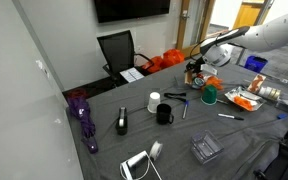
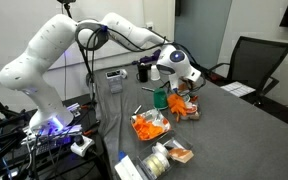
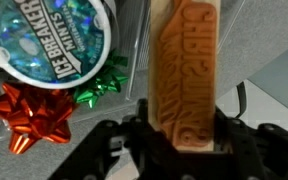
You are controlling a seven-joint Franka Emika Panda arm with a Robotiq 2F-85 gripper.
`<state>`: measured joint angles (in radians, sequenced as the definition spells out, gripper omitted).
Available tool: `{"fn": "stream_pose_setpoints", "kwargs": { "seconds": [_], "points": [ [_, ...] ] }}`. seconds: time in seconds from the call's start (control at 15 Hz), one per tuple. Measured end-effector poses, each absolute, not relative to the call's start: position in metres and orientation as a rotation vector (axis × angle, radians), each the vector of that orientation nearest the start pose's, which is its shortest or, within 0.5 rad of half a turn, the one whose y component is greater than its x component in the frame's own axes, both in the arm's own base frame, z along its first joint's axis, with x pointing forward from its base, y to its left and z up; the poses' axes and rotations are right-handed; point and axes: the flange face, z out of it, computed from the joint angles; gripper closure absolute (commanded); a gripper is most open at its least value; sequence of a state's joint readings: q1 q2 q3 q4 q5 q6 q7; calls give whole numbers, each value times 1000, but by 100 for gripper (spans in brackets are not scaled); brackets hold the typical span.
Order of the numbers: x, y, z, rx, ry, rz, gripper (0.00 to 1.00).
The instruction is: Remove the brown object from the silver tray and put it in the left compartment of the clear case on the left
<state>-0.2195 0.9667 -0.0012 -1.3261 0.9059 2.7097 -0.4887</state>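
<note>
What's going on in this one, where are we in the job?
The robot's gripper is closed on the brown block, holding it upright between its fingers at the clear case. In the wrist view, the part of the case beside the block already holds a mints tin, a red bow and a green bow. The block has not been let go yet.

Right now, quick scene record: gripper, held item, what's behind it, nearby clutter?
gripper: gripper shut on the brown object
held item: brown object, upright between the jaws, embossed lettering facing the wrist camera
behind it: clear case, its wall just beside the block
nearby: Ice Breakers mints tin, red bow, green bow
release: not yet done
</note>
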Motion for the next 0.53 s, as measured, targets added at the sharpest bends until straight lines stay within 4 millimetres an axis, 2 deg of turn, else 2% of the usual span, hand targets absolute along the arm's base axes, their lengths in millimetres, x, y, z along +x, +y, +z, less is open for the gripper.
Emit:
{"fn": "stream_pose_setpoints", "kwargs": {
  "seconds": [0.13,0.2,0.33,0.47,0.53],
  "points": [
    [747,-193,175,-2599,690,-735,69],
    [750,-192,172,-2600,707,-730,21],
    [755,-191,168,-2610,732,-722,14],
    [757,-190,165,-2636,739,-708,1],
    [757,-191,164,-2655,731,-702,0]
  ]
}}
